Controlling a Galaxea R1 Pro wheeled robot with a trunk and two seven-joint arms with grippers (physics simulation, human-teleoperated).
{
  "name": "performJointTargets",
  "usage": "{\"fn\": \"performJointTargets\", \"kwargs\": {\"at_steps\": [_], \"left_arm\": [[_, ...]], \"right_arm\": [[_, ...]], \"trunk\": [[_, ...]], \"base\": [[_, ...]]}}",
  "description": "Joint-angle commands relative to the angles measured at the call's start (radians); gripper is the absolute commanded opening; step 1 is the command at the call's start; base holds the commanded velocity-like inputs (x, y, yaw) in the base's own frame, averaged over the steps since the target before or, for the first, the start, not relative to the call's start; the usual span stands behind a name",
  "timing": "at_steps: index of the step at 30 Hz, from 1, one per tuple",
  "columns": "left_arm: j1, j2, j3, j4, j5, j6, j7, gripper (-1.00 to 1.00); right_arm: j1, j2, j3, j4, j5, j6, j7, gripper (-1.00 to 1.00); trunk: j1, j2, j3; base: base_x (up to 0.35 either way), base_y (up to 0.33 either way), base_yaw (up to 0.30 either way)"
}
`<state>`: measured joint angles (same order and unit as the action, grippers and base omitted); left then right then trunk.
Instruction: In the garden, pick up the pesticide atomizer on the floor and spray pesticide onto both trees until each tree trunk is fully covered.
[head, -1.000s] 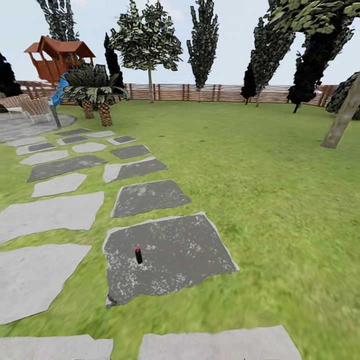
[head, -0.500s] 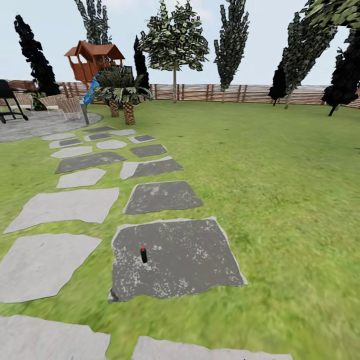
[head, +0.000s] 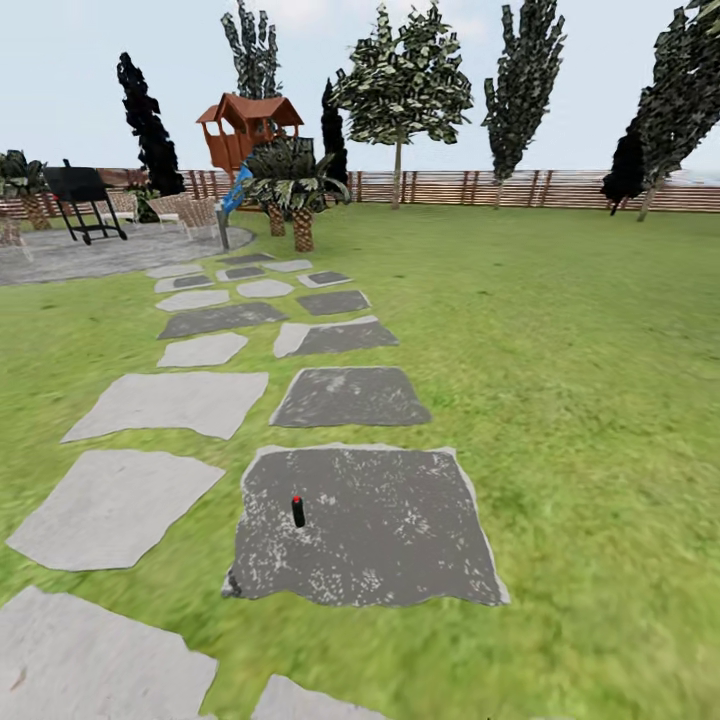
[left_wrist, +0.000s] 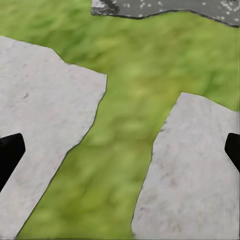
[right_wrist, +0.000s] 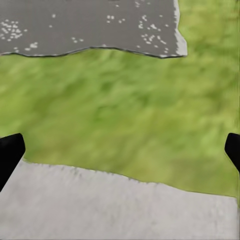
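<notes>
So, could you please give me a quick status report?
Both grippers open, empty. Small black red-capped atomizer upright on dark grey stone slab, ahead. Nothing in the way.

tiny atomizer (head: 298, 511) detail unreadable, gripper fingertips (left_wrist: 10, 152) cut by edges

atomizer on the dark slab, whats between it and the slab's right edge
Nothing. In the head view the atomizer stands upright left of centre on the dark slab, and the stretch to the slab's right edge is bare speckled stone.

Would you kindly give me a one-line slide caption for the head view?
Small dark atomizer with a red top, upright on a dark paving slab amid lawn, fence behind.
</notes>
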<state>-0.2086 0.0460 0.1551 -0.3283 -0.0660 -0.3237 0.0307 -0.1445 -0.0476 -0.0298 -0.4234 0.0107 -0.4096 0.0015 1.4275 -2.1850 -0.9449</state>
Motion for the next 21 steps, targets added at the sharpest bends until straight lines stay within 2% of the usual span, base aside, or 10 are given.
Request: {"fn": "performJointTargets", "kwargs": {"at_steps": [1, 21], "left_arm": [[0.000, 0.000, 0.000, 0.000, 0.000, 0.000, 0.000, 1.00], [0.000, 0.000, 0.001, 0.000, 0.000, 0.000, 0.000, 1.00]], "right_arm": [[0.000, 0.000, 0.000, 0.000, 0.000, 0.000, 0.000, 1.00], [0.000, 0.000, 0.001, 0.000, 0.000, 0.000, 0.000, 1.00]], "trunk": [[0.000, 0.000, 0.000], [0.000, 0.000, 0.000]], "base": [[0.095, -0.268, 0.278], [0.095, -0.268, 0.278]]}}
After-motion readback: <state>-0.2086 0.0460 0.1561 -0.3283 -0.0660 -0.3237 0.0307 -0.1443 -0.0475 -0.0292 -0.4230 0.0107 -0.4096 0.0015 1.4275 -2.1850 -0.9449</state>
